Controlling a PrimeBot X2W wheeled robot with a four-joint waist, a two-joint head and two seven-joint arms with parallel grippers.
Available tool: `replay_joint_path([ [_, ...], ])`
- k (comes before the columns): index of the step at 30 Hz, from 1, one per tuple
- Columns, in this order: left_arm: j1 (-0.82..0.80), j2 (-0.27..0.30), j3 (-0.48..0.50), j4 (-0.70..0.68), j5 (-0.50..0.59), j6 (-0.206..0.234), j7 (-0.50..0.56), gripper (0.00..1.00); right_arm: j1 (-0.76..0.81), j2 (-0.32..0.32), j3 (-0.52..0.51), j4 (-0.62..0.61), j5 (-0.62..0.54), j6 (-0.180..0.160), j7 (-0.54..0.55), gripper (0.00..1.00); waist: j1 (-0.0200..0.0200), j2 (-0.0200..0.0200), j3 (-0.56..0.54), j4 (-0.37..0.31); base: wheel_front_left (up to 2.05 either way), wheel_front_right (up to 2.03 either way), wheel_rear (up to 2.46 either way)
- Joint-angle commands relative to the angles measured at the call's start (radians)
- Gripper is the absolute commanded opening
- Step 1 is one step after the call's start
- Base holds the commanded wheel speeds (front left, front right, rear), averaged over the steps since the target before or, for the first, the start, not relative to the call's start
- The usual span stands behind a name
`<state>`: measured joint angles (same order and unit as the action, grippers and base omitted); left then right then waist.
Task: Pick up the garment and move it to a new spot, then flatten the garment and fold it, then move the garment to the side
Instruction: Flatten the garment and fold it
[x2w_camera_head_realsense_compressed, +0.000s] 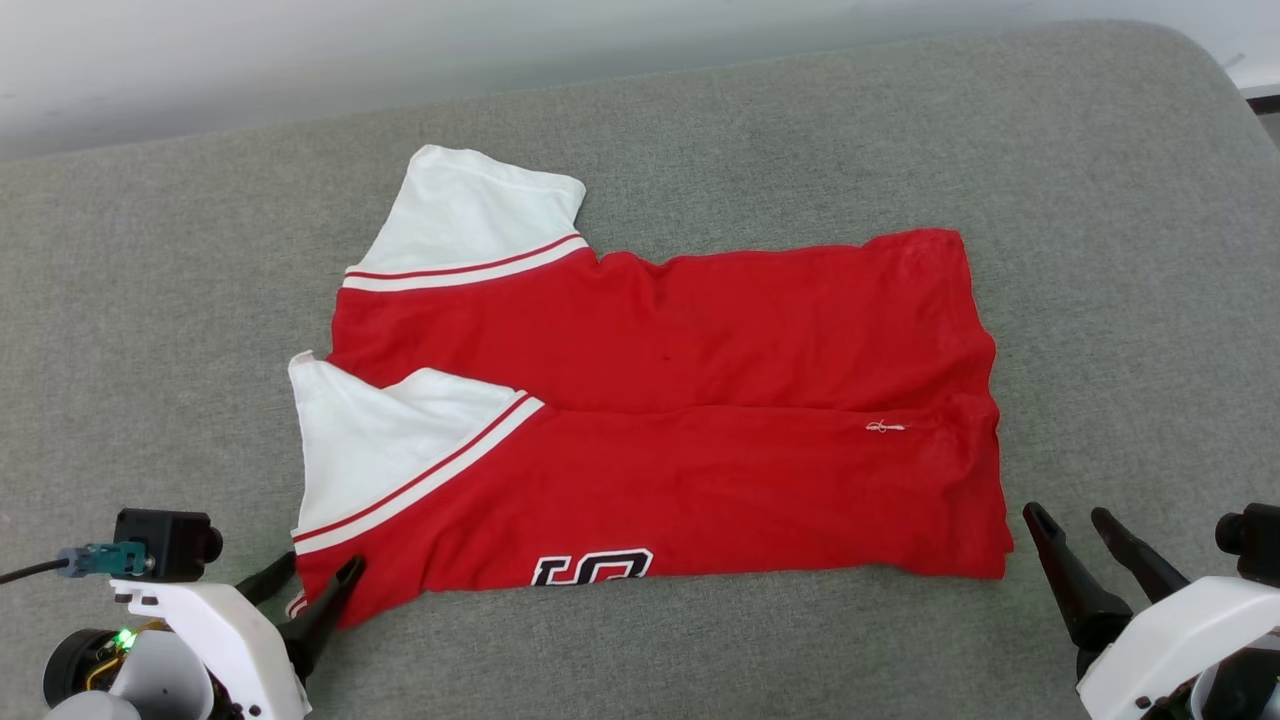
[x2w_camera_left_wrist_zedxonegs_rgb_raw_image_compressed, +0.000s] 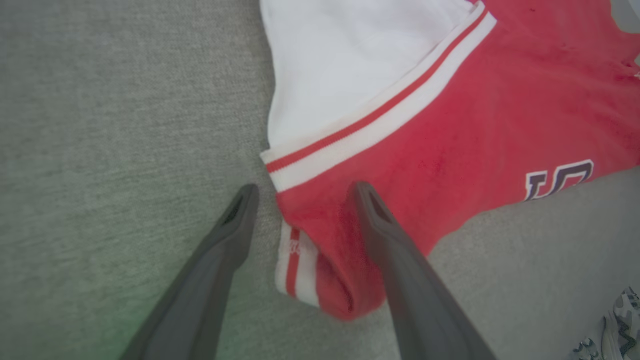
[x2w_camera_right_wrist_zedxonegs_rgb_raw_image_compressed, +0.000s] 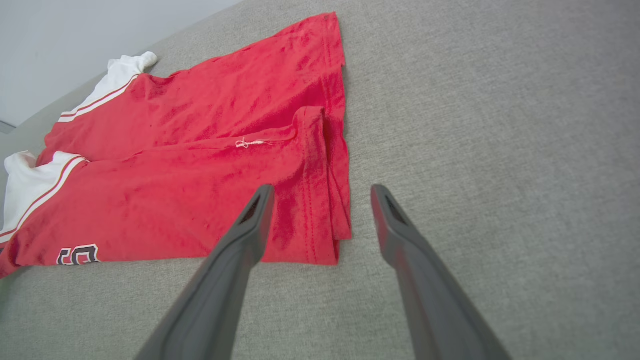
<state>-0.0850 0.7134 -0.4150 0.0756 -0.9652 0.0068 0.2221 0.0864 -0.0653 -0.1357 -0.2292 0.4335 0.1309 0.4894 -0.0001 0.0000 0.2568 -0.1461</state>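
Straddling the near shoulder corner of the garment (x2w_camera_head_realsense_compressed: 700, 400) with the left gripper (x2w_camera_head_realsense_compressed: 322, 568), fingers spread wide and released, one over the grey padded surface (x2w_camera_head_realsense_compressed: 1100, 200), the other over red cloth, clamping nothing. Waiting with the right gripper (x2w_camera_head_realsense_compressed: 1067, 515) just beside the near hem corner, likewise spread and empty. Seeing the same from the wrists: left gripper (x2w_camera_left_wrist_zedxonegs_rgb_raw_image_compressed: 305, 189) bracketing the striped trim, right gripper (x2w_camera_right_wrist_zedxonegs_rgb_raw_image_compressed: 322, 190) pointing along the doubled hem.

Reading the garment as lying flat near the middle of the surface, shoulders toward the left, hem toward the right. Judging the pick-up, the move and the flattening as done. Judging the folding as under way: near long edge apparently turned over toward the middle, black-and-white lettering (x2w_camera_head_realsense_compressed: 590, 567) peeping out at the near edge, near white sleeve (x2w_camera_head_realsense_compressed: 370, 450) carried over with it.

Farther back, finding the far white sleeve (x2w_camera_head_realsense_compressed: 470, 210) sticking out unfolded. Leaving, probably, more folding and then the shift to the side.
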Motion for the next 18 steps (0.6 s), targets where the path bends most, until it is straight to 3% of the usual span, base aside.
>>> replay_joint_path([
  [1, 0.033, -0.002, -0.013, 0.009, -0.008, 0.008, 0.021, 1.0, 0.01, 0.004, -0.001, -0.006, -0.007, -0.001, 0.001, 1.0, 0.0001, 0.0, 0.0, 0.0, 0.0, 0.0, 0.0],
  [10, 0.061, 0.057, -0.008, -0.097, -0.069, 0.081, 0.166, 0.98, -0.002, 0.016, 0.011, -0.005, -0.009, 0.0, 0.006, 1.0, 0.0001, 0.0, 0.01, 0.0, 0.0, 0.0, 0.0],
  [11, 0.057, 0.06, -0.009, -0.096, -0.066, 0.085, 0.169, 0.81, -0.005, 0.016, 0.013, -0.004, -0.01, 0.0, 0.006, 1.0, 0.0001, 0.0, 0.013, -0.002, 0.0, 0.0, 0.0],
  [12, 0.05, 0.051, -0.003, -0.092, -0.074, 0.089, 0.165, 0.49, -0.007, 0.016, 0.014, -0.005, -0.014, 0.0, 0.007, 1.0, 0.0001, 0.0, 0.015, -0.003, 0.0, 0.0, 0.0],
  [14, 0.036, 0.047, 0.0, -0.089, -0.071, 0.083, 0.158, 0.0, -0.009, 0.017, 0.017, -0.01, -0.011, 0.0, 0.013, 1.0, 0.0001, 0.0, 0.018, -0.006, 0.0, 0.0, 0.0],
  [18, 0.027, 0.05, -0.007, -0.087, -0.065, 0.066, 0.155, 0.0, -0.008, 0.016, 0.014, -0.027, -0.013, 0.0, 0.041, 1.0, 0.0001, 0.0, 0.022, -0.009, 0.0, 0.0, 0.0],
])
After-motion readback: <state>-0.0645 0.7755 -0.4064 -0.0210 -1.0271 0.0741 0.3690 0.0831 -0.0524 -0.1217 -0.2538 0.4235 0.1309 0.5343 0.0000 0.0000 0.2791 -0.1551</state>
